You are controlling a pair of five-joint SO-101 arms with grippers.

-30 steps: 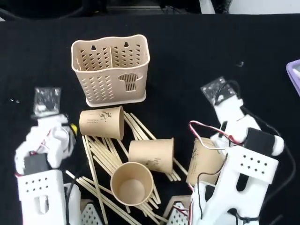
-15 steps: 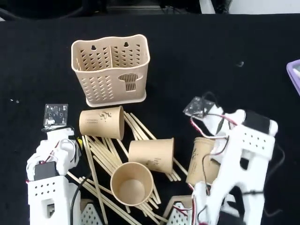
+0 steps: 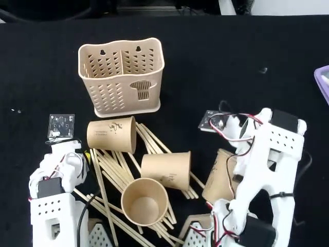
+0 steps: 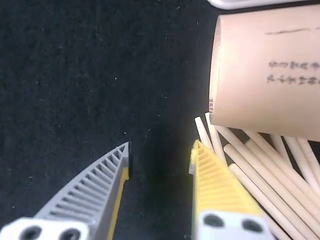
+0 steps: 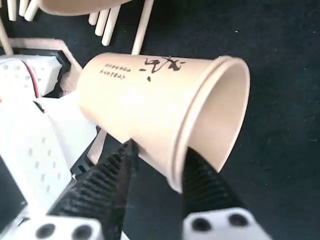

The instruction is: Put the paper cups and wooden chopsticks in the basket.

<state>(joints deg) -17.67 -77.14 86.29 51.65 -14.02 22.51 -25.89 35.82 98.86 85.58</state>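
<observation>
A beige slotted basket (image 3: 121,77) stands upright at the back. Below it, one paper cup (image 3: 110,135) lies on its side, a second (image 3: 165,170) lies mid-table, a third (image 3: 144,201) stands mouth up, and a fourth (image 3: 218,177) lies under the right arm (image 3: 267,154). Wooden chopsticks (image 3: 115,167) are scattered beneath them. My right gripper (image 5: 159,152) is closing, its fingers on either side of the fourth cup's (image 5: 150,100) rim. My left gripper (image 4: 160,155) is open over bare cloth, beside chopstick ends (image 4: 260,170) and a lying cup (image 4: 270,75).
The left arm (image 3: 51,185) sits at the front left. A purple object (image 3: 323,82) pokes in at the right edge. Perforated white bases (image 3: 195,236) lie at the front edge. Black cloth covers the table around the basket.
The right arm has swung its wrist in over the right-hand cup, which tilted slightly. The left arm drew back toward the front edge, then stayed still.
</observation>
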